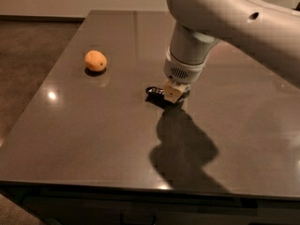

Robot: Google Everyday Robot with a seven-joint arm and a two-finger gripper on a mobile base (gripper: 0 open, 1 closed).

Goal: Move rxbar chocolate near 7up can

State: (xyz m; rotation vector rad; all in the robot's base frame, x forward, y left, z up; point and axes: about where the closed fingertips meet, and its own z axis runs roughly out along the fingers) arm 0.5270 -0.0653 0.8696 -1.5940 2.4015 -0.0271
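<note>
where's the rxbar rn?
Camera view, table centre: the rxbar chocolate pokes out on the image-left side of the gripper, which sits low over it; the orange lies farther left and back.
</note>
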